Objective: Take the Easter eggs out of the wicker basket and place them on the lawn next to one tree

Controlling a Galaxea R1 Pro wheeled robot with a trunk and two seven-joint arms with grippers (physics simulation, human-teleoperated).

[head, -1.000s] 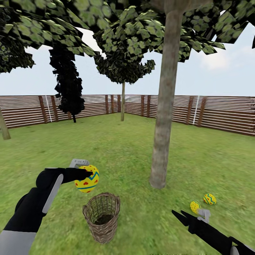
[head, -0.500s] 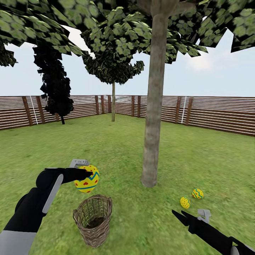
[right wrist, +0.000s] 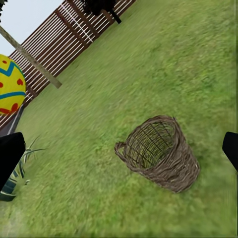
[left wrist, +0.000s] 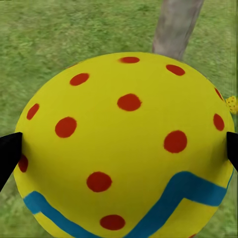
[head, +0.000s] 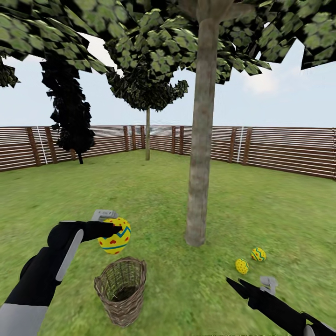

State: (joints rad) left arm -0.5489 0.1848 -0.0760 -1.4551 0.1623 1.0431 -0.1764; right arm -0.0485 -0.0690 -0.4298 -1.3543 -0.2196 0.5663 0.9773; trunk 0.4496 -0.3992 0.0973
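Left gripper [head: 112,228] is clamping 1 zigzag egg [head: 115,235] above the wicker basket [head: 120,296]. Right gripper [head: 235,285] is hanging spread wide, holding nothing. 2 eggs [head: 242,266] [head: 258,254] are lying on the lawn [head: 140,196] near the tree [head: 199,163].

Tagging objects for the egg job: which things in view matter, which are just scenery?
Part of the job:
- egg held in the left gripper
- two eggs on the grass
- wicker basket, looks empty
- near tree, with both grounded eggs beside it
- lawn

Just scenery:
- fence
- dark tree
- far tree
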